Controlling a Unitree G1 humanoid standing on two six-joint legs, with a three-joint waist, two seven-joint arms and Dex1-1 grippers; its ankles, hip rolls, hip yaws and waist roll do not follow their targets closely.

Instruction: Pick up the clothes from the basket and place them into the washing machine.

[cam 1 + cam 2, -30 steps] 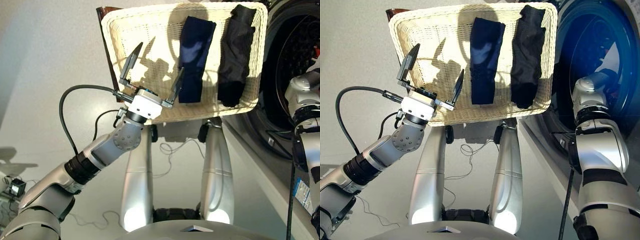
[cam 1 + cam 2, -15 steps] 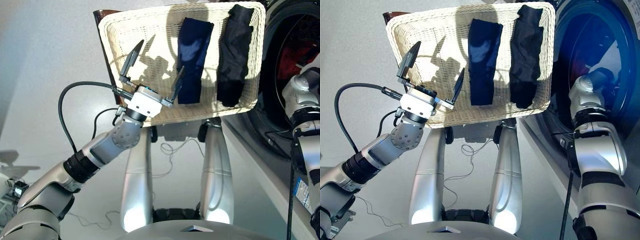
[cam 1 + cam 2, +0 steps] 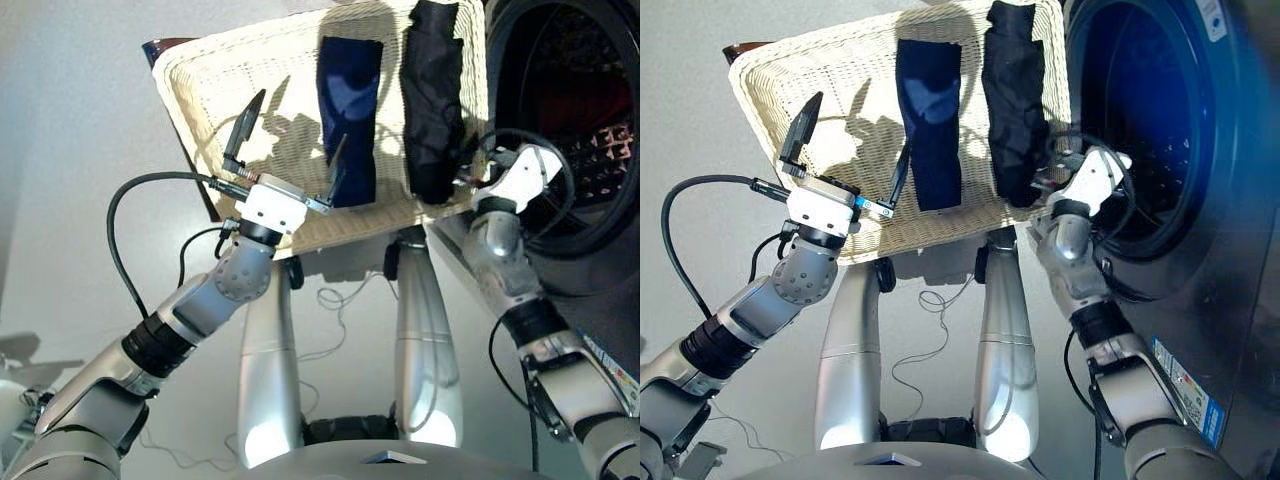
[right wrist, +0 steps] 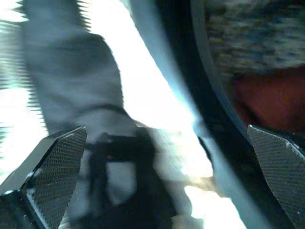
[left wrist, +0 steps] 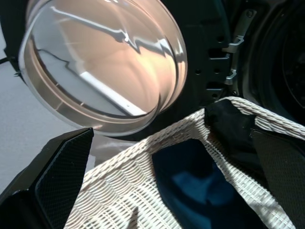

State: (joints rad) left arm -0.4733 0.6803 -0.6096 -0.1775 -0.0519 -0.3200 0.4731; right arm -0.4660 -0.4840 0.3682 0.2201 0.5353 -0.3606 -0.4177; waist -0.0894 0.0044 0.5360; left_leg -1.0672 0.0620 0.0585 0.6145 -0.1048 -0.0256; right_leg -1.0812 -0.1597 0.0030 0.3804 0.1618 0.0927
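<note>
While the left pincer (image 3: 290, 150) gapes wide, navy (image 3: 348, 105) and black strips (image 3: 432, 95) (soft, narrow) lie in woven wicker (image 3: 215, 95).

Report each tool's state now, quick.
Left tool: open, empty, above the cream woven wicker basket.
Right tool: open, holding nothing, by the basket's corner nearest the dark grey washing machine.

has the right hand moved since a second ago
Yes. The right hand has pulled back out of the washing machine drum opening and now sits beside the basket, at its corner near the black garment.
</note>
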